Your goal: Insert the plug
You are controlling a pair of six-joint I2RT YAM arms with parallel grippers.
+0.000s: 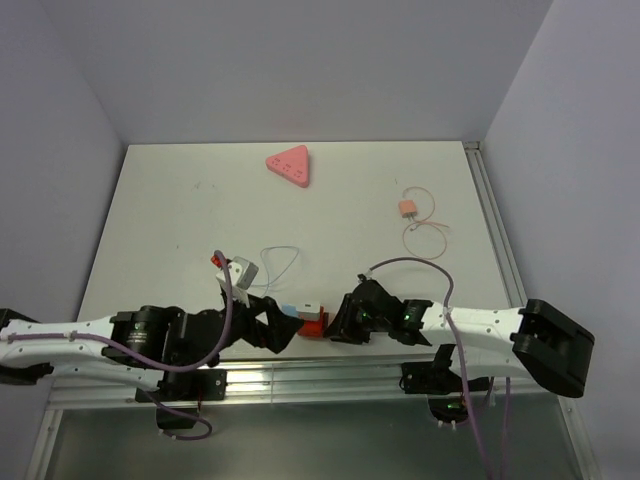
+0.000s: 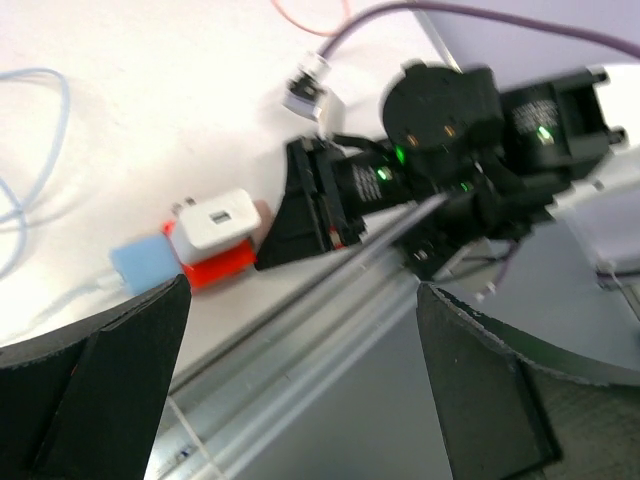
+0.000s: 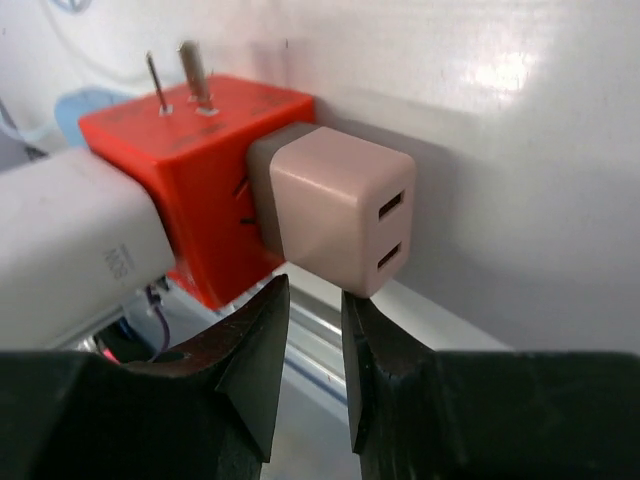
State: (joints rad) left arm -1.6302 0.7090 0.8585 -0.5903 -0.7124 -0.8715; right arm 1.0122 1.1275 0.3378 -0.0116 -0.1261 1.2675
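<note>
A red cube adapter (image 3: 205, 190) lies near the table's front edge (image 1: 314, 324), two metal prongs pointing up. A pink plug (image 3: 340, 205) sits seated in its side. A white charger (image 2: 222, 220) and a light-blue plug (image 2: 145, 262) are on its other faces. My right gripper (image 3: 315, 295) sits just below the pink plug, its jaws a narrow gap apart and holding nothing; it also shows in the top view (image 1: 340, 318). My left gripper (image 2: 305, 290) is wide open and empty, just left of the adapter (image 1: 283, 325).
A pink triangular power strip (image 1: 290, 165) lies at the back. A small orange plug with a thin cable (image 1: 406, 209) lies at the right. A white cable loop (image 1: 282, 260) lies behind the left gripper. A metal rail (image 2: 300, 330) runs along the front edge.
</note>
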